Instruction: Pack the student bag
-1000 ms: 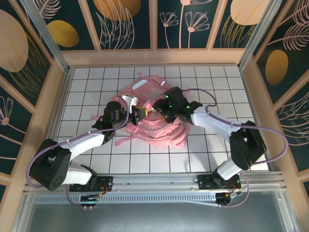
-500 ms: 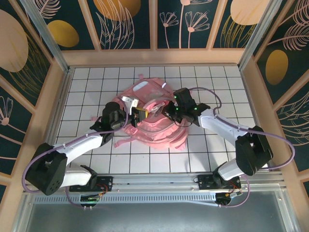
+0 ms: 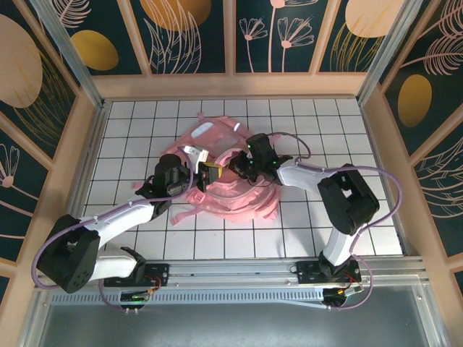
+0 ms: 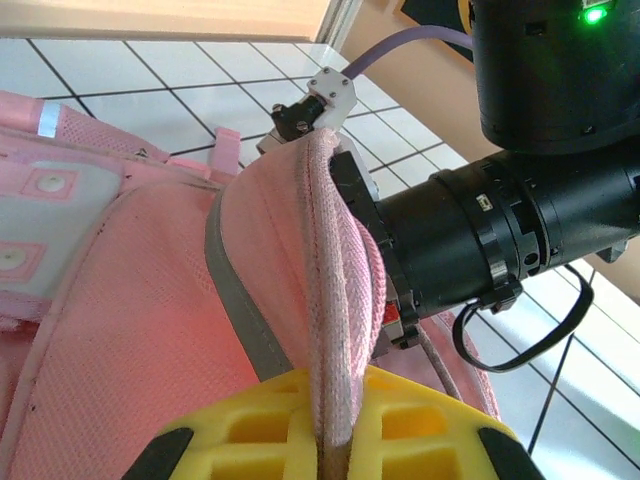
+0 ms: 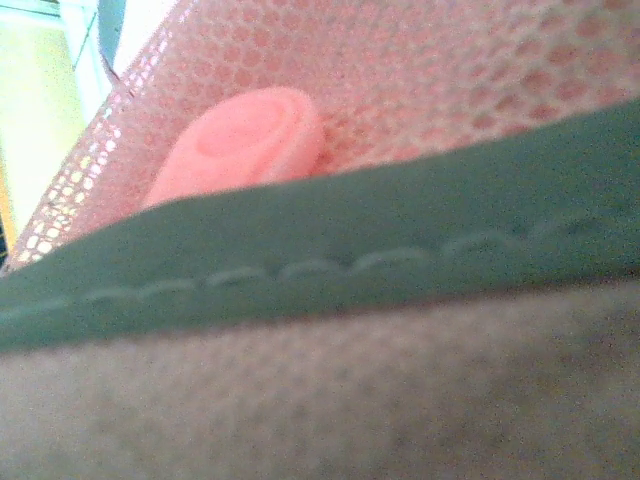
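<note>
At the middle of the tiled table (image 3: 130, 130), the student bag (image 3: 231, 199) is lying slumped. Your left gripper (image 4: 335, 440), reaching in from eight o'clock, is pinching the piped rim (image 4: 325, 250), probably lifting the mouth open for packing. Your right gripper (image 3: 242, 165) is pressing into the fabric from three o'clock; whether its claw is spread, you cannot tell.

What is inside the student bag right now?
Past the student bag rim, pink mesh and a rolled pink tab are visible. Anything deeper is covered by the bag's own fabric.
</note>
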